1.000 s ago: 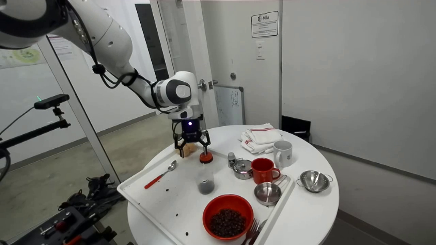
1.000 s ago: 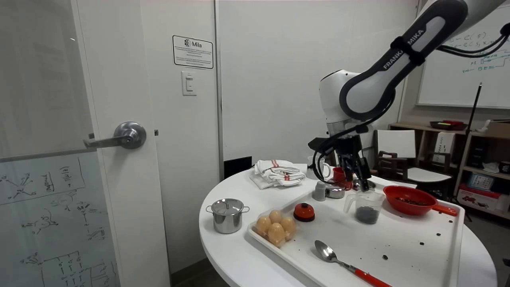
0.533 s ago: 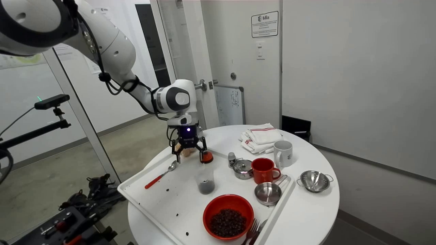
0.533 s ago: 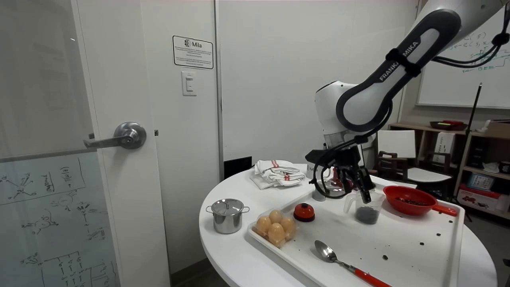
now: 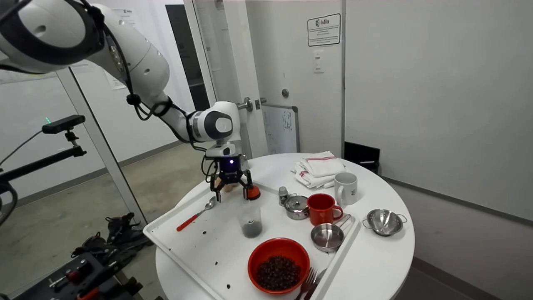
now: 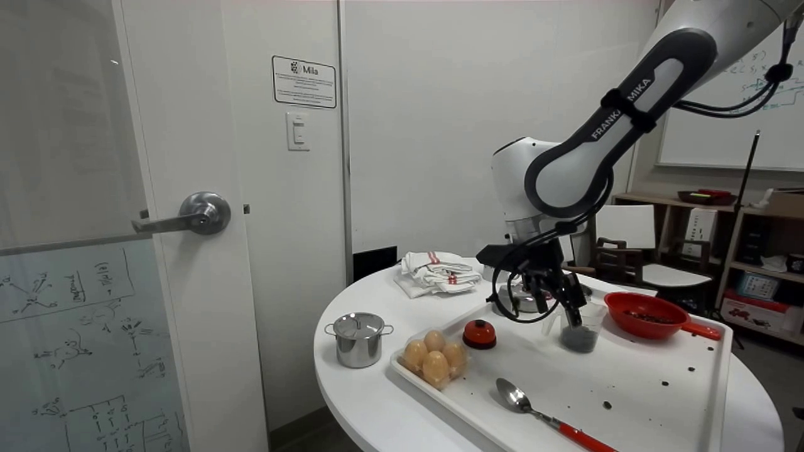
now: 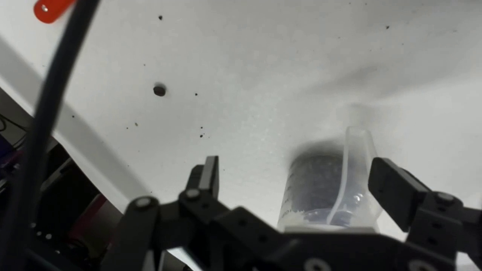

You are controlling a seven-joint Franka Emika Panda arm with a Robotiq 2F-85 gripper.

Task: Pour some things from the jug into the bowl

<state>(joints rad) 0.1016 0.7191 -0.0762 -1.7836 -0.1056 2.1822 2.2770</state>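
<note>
The jug is a small clear plastic vessel with dark grey contents. It stands upright on the tray in both exterior views [image 5: 251, 225] [image 6: 580, 338] and in the wrist view [image 7: 316, 184]. The red bowl stands close by in both exterior views [image 5: 255, 255] [image 6: 641, 329] and holds dark beans. My gripper [image 5: 232, 197] is open and points down, a little above and behind the jug. In the wrist view, the jug shows between the open fingers [image 7: 295, 165], nearer the right one, which overlaps its edge. The gripper's body hides part of the jug there.
The white tray [image 5: 187, 266] also carries a red-handled spoon [image 6: 515, 397], a package of eggs [image 6: 435, 367], a red-and-black knob-like object [image 6: 479, 334] and a small pan [image 5: 327, 237]. A red cup [image 5: 320, 208] and a lidded pot [image 5: 297, 206] stand nearby. Loose beans lie scattered.
The arm and open gripper have come down towards the tray, with the fingers now lower beside the jug. The jug and bowl have not moved.
</note>
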